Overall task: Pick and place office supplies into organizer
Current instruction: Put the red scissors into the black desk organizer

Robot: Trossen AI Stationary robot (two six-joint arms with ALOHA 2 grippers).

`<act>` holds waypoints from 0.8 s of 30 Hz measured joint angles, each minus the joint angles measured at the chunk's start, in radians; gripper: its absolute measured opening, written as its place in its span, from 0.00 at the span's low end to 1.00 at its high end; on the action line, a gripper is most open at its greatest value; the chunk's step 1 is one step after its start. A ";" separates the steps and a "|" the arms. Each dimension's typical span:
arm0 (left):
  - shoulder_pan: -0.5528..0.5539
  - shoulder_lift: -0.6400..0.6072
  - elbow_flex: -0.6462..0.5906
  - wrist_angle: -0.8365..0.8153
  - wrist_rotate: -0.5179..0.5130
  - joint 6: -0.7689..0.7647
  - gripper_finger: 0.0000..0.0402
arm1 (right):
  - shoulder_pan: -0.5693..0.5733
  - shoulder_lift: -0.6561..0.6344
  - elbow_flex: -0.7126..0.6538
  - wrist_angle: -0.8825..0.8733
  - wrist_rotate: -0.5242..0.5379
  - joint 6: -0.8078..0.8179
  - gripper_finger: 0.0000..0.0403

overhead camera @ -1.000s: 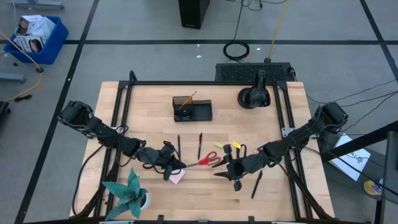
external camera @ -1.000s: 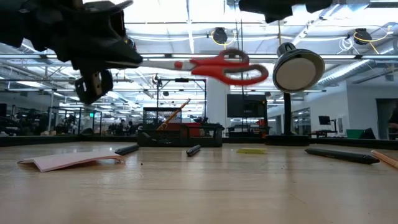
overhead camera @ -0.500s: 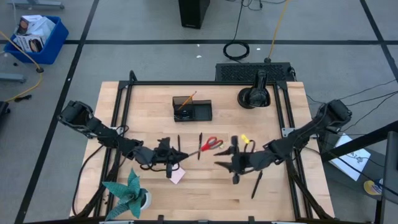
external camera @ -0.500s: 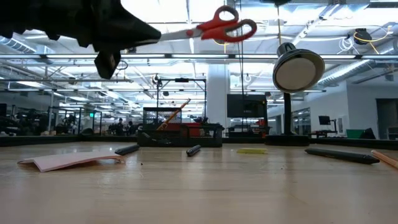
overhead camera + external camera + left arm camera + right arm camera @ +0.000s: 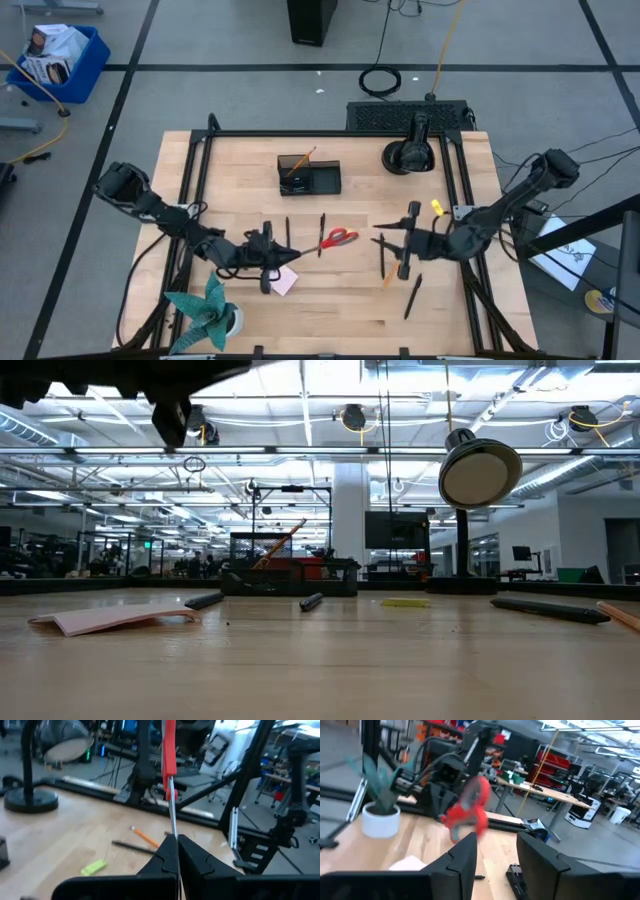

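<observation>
The red-handled scissors (image 5: pixel 338 238) hang in the air over the table's middle, with my left gripper (image 5: pixel 289 257) shut on their blades. My right gripper (image 5: pixel 381 236) stands open a little to the right of the red handles (image 5: pixel 470 812), pointing at them without touching. The black organizer (image 5: pixel 308 176) stands on the table farther back with an orange pencil in its cup. Black pens (image 5: pixel 287 232) and an orange pencil (image 5: pixel 389 276) lie flat on the wood. The pink sticky-note pad (image 5: pixel 284 284) lies below my left gripper. My left gripper pinches the scissors' closed blades (image 5: pixel 172 834) between its two fingers. The fingers come level from the table's left and lie along the scissors. The scissors are lifted clear and stick out ahead of the fingers, red handles (image 5: pixel 169 750) at the far end.
A round black object with an upright post (image 5: pixel 408 154) stands at the back right. A teal paper plant (image 5: pixel 208 310) sits at the near left corner. A yellow bit (image 5: pixel 94 866) and another pen (image 5: pixel 412 297) lie on the wood. A black frame (image 5: pixel 205 160) edges the table.
My left gripper has risen and rolled, carrying the scissors up out of the low view and a little toward the far edge. My right gripper has drawn back toward the table's right edge and risen, turning as it went.
</observation>
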 joint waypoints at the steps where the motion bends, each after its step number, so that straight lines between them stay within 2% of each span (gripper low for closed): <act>1: -0.005 0.000 0.000 0.019 0.000 0.022 0.00 | -0.001 -0.016 -0.021 0.020 0.000 0.013 0.32; 5: -0.011 0.000 0.001 0.031 0.005 0.048 0.00 | -0.007 -0.058 -0.102 0.120 -0.021 0.115 0.32; 9: 0.003 0.000 0.001 0.031 0.011 0.052 0.00 | -0.051 -0.057 -0.171 0.217 -0.177 0.251 0.32; 12: 0.013 0.000 0.001 0.033 0.019 0.049 0.00 | -0.096 -0.029 -0.187 0.236 -0.252 0.332 0.32; 15: 0.016 0.000 0.001 0.046 0.037 0.053 0.00 | -0.130 0.006 -0.189 0.254 -0.312 0.352 0.32; 19: 0.016 0.000 0.001 0.045 0.039 0.053 0.00 | -0.165 0.041 -0.189 0.304 -0.330 0.340 0.32; 24: 0.016 0.000 0.001 0.045 0.040 0.053 0.00 | -0.212 0.079 -0.189 0.386 -0.430 0.355 0.32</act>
